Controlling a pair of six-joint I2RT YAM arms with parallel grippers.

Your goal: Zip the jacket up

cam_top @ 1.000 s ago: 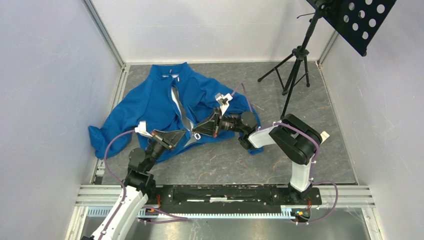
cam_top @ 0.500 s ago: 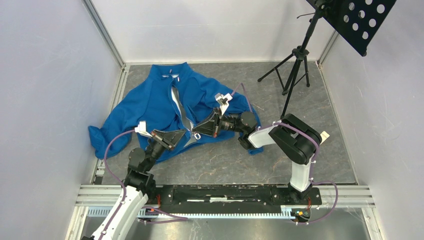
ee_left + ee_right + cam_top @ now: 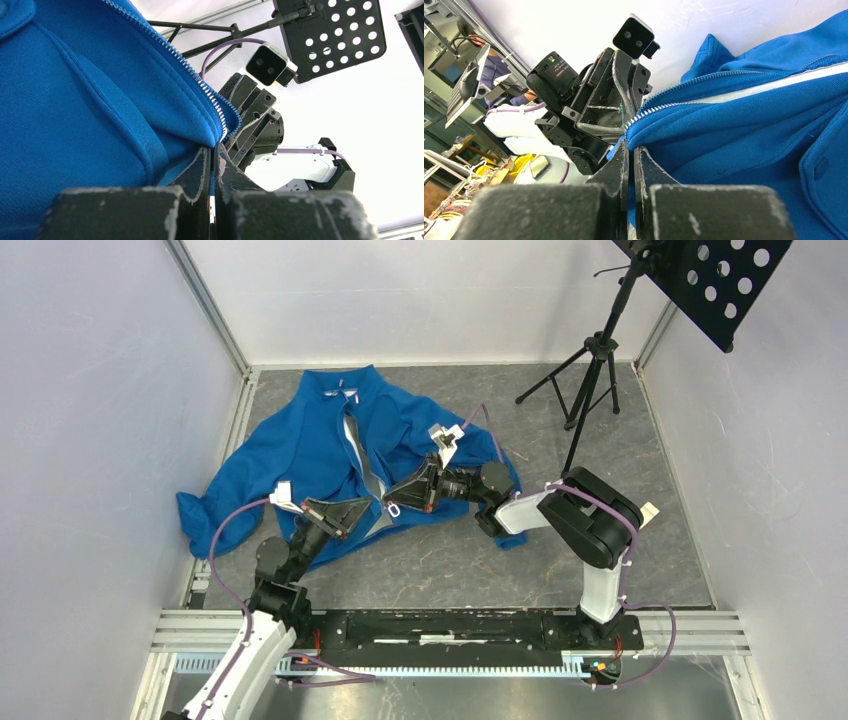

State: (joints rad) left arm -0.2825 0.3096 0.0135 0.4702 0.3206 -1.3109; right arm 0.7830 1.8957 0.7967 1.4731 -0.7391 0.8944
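The bright blue jacket (image 3: 300, 445) lies spread on the grey floor, collar at the back, front open in a narrow V showing pale lining. My left gripper (image 3: 372, 506) is shut on the bottom corner of the left front panel; the left wrist view shows its jaws (image 3: 212, 150) pinching blue fleece just under the zipper teeth (image 3: 200, 85). My right gripper (image 3: 392, 507) is shut on the bottom corner of the right front panel; in the right wrist view its jaws (image 3: 630, 145) clamp the hem below the zipper teeth (image 3: 659, 106). The two grippers face each other, almost touching.
A black tripod stand (image 3: 590, 360) with a perforated black plate (image 3: 725, 280) stands at the back right. White walls close the sides and back. The aluminium rail (image 3: 450, 630) with the arm bases runs along the near edge.
The right gripper has barely moved. The left arm has barely moved.
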